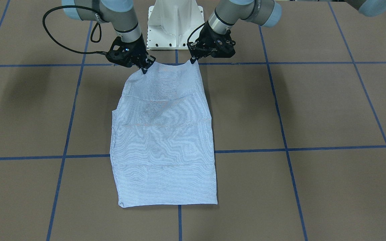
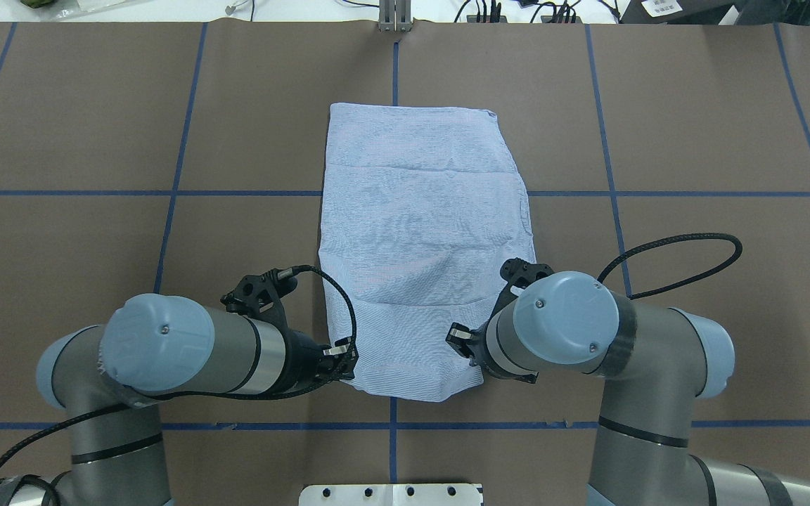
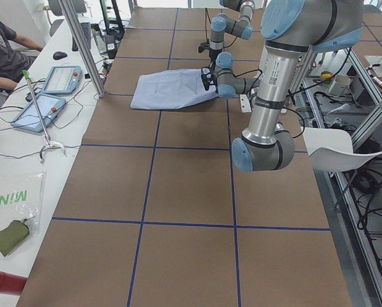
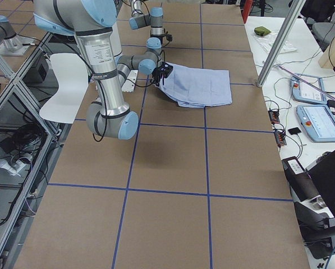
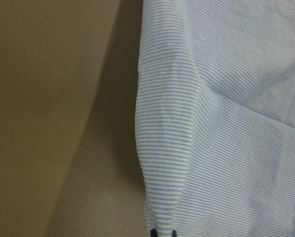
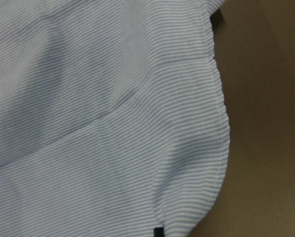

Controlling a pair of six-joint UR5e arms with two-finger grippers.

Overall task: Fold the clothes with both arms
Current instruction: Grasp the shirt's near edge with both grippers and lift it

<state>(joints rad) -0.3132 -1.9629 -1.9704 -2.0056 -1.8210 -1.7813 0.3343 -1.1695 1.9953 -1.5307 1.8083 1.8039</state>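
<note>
The folded striped shirt [image 1: 163, 140] is lying mid-table [image 1: 313, 107] in the front-facing view, stretching from 12 to 6 o'clock. The right gripper [image 1: 144, 69] is clenching its 11 o'clock corner and the left gripper [image 1: 193, 60] is pinching its 1 o'clock corner. The white pedestal base [image 1: 174, 23] is standing at 12 o'clock just behind them, and a black cable loop [image 1: 50, 31] is arching at 10 o'clock. Overhead, the left arm [image 2: 187, 355] and right arm [image 2: 574, 330] are covering both sets of fingertips.
</note>
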